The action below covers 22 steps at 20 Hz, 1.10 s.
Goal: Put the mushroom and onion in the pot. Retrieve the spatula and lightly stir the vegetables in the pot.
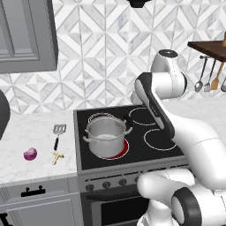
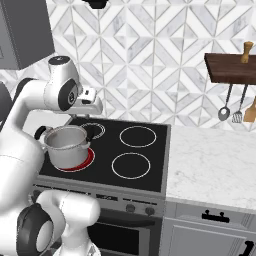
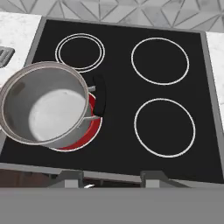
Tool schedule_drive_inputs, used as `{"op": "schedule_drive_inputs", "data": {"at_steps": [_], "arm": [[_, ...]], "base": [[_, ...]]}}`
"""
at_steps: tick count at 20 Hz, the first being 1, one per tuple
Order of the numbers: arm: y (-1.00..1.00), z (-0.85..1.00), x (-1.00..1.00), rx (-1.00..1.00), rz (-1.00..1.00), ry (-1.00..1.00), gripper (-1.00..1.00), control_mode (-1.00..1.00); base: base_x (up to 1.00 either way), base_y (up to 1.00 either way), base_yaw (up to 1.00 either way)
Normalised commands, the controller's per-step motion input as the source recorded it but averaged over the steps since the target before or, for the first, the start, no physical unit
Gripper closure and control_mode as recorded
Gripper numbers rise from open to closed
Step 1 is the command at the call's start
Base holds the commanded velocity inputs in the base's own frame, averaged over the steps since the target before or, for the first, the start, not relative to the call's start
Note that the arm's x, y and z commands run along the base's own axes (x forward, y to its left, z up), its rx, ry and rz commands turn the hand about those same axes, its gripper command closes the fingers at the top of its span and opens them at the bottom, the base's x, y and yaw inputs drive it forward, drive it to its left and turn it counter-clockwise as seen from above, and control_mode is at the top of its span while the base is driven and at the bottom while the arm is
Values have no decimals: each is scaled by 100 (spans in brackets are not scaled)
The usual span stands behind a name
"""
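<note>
Three task items sit out on the marble counter (image 1: 39,132) well to the left of the gripper (image 3: 116,186): the purple-red onion (image 1: 30,154), the tiny mushroom (image 1: 57,156) just right of it, and the slotted spatula (image 1: 58,134) lying right behind the mushroom, black handle pointing toward the counter's front edge. The pot (image 1: 106,137) stands upright on the glowing red front-left burner (image 3: 89,131) of the black stovetop (image 3: 175,87), pale grey inside showing, below and left of the gripper in the hand view. The gripper hangs above the cooktop looking down, both dark tips spread apart with nothing between them, released and gripping no object. Over on the far right, a ladle (image 2: 224,111) and an orange wooden spatula (image 2: 250,112) hang from a dark wooden shelf (image 2: 230,69).
</note>
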Motion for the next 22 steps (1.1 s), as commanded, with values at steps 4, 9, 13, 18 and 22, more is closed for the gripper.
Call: {"op": "schedule_drive_inputs", "data": {"at_steps": [4, 9, 13, 18, 22], "arm": [[0, -1, 0, 0, 0, -6, -100, -100], [40, -1, -29, -17, 1, -2, -100, -100], [100, 0, -55, -19, 10, -8, -100, -100], [100, 0, -47, -15, 15, -6, -100, -100], [100, -6, -21, -19, 19, -1, -100, -100]], "base": [[0, 0, 0], [0, 0, 0], [0, 0, 0], [0, 0, 0], [0, 0, 0]]}}
